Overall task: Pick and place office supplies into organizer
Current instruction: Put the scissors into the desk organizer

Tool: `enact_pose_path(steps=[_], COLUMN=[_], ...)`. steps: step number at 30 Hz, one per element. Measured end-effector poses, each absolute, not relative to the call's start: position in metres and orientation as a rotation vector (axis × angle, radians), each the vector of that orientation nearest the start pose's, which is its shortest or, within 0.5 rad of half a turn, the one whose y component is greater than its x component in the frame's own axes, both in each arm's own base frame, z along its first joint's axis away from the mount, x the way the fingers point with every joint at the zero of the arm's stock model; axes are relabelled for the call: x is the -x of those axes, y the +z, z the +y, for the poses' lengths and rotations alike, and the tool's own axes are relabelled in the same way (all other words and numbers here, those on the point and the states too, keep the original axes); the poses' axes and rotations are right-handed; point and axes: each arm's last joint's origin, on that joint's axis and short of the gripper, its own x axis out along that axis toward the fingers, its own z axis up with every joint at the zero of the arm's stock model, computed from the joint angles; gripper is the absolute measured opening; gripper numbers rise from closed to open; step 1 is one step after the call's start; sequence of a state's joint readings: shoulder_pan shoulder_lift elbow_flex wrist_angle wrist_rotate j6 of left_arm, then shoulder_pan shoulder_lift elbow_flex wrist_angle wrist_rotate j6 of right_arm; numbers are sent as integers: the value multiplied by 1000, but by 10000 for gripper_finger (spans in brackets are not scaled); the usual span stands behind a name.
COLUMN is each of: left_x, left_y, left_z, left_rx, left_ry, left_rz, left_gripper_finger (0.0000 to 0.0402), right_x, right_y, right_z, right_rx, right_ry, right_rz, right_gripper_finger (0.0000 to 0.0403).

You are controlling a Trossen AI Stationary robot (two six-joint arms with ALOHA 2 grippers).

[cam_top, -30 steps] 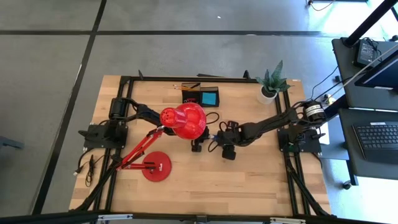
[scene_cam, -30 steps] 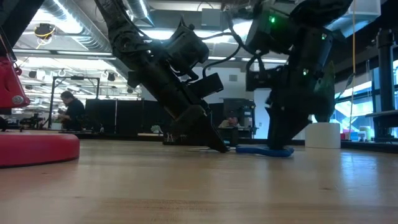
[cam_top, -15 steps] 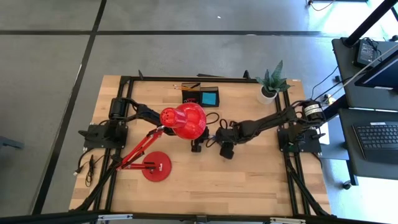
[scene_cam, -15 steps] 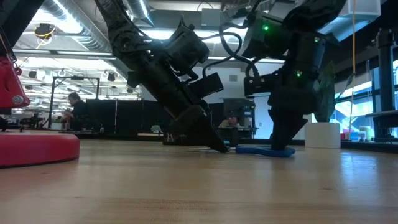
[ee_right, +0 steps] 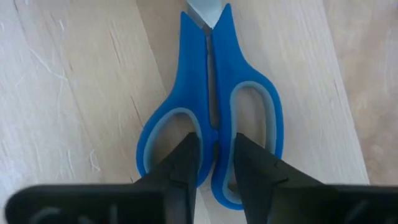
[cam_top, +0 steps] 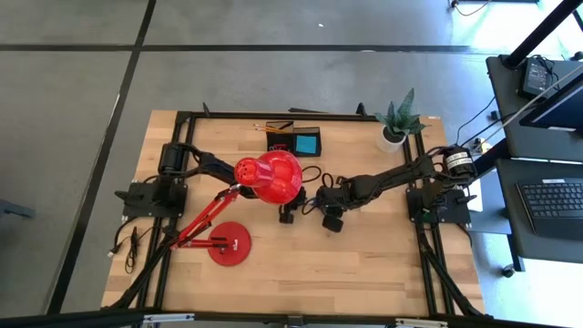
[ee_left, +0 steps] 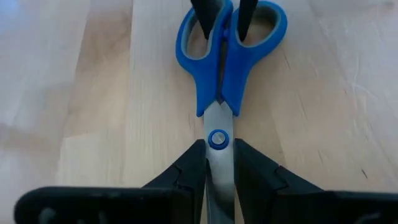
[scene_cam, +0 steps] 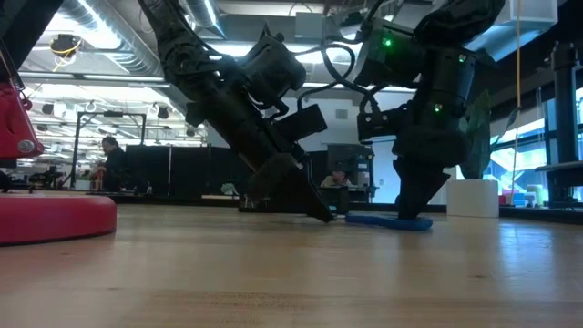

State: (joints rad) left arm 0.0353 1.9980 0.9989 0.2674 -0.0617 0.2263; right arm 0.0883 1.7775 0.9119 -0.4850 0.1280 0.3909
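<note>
Right, going view by view.

High view: both arms meet mid-table, just beside the red desk lamp's round head, which hides most of the left tool. My right tool reaches in from the right. The small black rectangular organizer with its blue-lit insert sits near the far edge of the wooden table, with thin pencils and pens lying in its rear-left compartment and the potted green plant off to its right. The lamp head overhangs the straight line from the tools to the organizer, so I judge any carry has to stay low or swing round it.

Low view: both tools are tipped down onto the blue-handled steel scissors, which lie flat on the table. The red lamp base is well apart, at the left.

Left wrist view: narrow jaws pinch the blade just below the pivot screw of the scissors. I read this as pinning them so they don't skid.

Right wrist view: jaws narrow, straddling the middle bar between the two finger loops, one finger in each loop. Contact looks made, no lift yet, scissors flat.
</note>
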Motion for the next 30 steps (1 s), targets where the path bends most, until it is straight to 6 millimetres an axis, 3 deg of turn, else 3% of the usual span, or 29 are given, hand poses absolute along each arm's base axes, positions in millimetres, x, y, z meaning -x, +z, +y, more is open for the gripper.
enact_pose_path(steps=[9,15,21,30], left_x=[-381,-380,-372,-359], left_y=[138,142,142,182], left_z=[14,12,10,17], left_rx=[-284,-282,-303,-277], left_ry=[21,5,1,70], left_rz=[670,668,755,708], left_gripper_finger=[90,105,111,112], right_x=[-301,-309,-311,-313], right_y=[121,132,149,164], right_z=[23,23,17,28], right_rx=[-174,-129,71,546], right_ry=[-289,-295,-421,-451], right_rz=[1314,1320,1363,1360], right_gripper_finger=[82,82,80,80])
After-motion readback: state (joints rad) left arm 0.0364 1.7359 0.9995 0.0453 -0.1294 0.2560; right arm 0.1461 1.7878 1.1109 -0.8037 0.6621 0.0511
